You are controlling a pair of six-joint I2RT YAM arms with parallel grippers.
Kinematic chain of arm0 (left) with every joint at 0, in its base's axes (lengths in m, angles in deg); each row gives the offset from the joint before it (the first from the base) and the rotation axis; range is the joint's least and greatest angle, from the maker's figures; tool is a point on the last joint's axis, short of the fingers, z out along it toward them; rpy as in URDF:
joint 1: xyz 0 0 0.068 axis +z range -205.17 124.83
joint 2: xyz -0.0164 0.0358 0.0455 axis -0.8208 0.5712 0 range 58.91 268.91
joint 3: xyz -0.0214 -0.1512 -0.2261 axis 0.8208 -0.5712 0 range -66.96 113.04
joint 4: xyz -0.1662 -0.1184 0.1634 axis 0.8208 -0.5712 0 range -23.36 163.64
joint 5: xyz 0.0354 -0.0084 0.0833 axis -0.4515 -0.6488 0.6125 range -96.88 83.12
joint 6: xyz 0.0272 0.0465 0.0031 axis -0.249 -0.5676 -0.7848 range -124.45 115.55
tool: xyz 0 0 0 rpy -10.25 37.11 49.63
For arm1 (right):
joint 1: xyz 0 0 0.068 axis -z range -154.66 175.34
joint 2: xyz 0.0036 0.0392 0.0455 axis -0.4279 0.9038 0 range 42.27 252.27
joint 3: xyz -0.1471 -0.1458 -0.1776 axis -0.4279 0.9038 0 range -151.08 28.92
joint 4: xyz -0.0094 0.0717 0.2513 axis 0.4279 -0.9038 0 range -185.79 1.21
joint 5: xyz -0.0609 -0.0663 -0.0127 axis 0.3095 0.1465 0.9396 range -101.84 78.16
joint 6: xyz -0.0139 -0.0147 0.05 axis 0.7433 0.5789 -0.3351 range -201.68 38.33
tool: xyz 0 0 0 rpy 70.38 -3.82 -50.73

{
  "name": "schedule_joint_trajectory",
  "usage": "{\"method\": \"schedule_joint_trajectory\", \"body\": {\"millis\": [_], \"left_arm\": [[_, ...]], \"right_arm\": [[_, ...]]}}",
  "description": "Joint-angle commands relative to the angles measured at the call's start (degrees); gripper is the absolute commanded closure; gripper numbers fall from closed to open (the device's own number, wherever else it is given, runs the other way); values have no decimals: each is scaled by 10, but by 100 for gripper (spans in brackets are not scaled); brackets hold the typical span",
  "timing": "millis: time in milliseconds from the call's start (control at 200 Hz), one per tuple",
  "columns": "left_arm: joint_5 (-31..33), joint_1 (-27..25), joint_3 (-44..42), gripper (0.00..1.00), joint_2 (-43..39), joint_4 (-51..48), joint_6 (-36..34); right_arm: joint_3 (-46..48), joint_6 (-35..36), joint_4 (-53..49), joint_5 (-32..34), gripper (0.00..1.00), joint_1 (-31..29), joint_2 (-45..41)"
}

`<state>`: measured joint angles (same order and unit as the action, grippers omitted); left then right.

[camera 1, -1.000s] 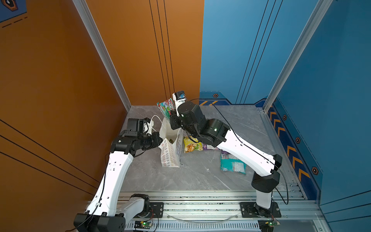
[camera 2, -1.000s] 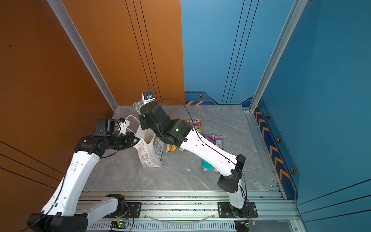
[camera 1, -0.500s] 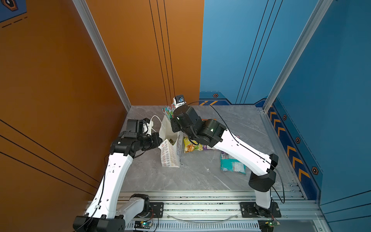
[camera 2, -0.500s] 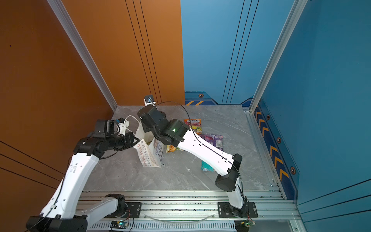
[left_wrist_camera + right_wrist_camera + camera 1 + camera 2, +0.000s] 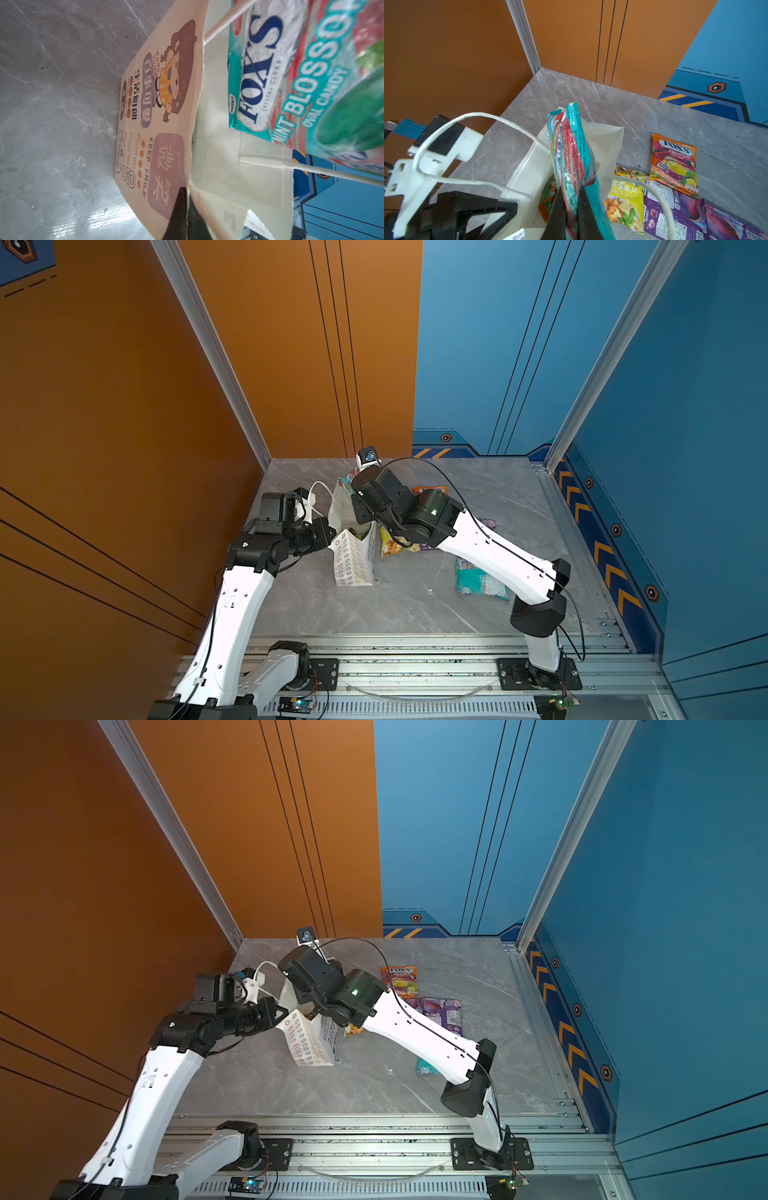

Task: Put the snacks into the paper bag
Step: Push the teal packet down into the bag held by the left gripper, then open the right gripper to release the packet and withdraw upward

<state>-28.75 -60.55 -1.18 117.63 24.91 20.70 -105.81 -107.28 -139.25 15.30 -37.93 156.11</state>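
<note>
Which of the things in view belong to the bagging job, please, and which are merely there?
Job:
- paper bag, rim pinched by left end effector
- teal FOX'S mint packet, held by right end effector
- orange FOX'S fruits packet
- yellow chips packet
- purple packets

Merely there:
- marble tabletop
- wall panels
</note>
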Motion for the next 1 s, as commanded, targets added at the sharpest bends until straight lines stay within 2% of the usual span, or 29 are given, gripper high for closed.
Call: {"method": "schedule_joint_trajectory", "body": {"millis": [0,440,781,896,991], "left_arm": [[2,-6,-9,95,-9,13,7],[1,-9,-13,95,-7,18,4],[-2,-9,-12,95,-5,19,3],[-2,-9,-12,95,-5,19,3],[-3,-10,-12,95,-6,19,4]], "right_arm": [[-3,-39,-22,-25,100,15,0],[-3,-49,-29,-54,100,45,28],[-47,-51,-26,-87,100,48,67],[-50,-57,-22,-100,94,49,70],[-49,-62,-11,-125,80,50,69]]}}
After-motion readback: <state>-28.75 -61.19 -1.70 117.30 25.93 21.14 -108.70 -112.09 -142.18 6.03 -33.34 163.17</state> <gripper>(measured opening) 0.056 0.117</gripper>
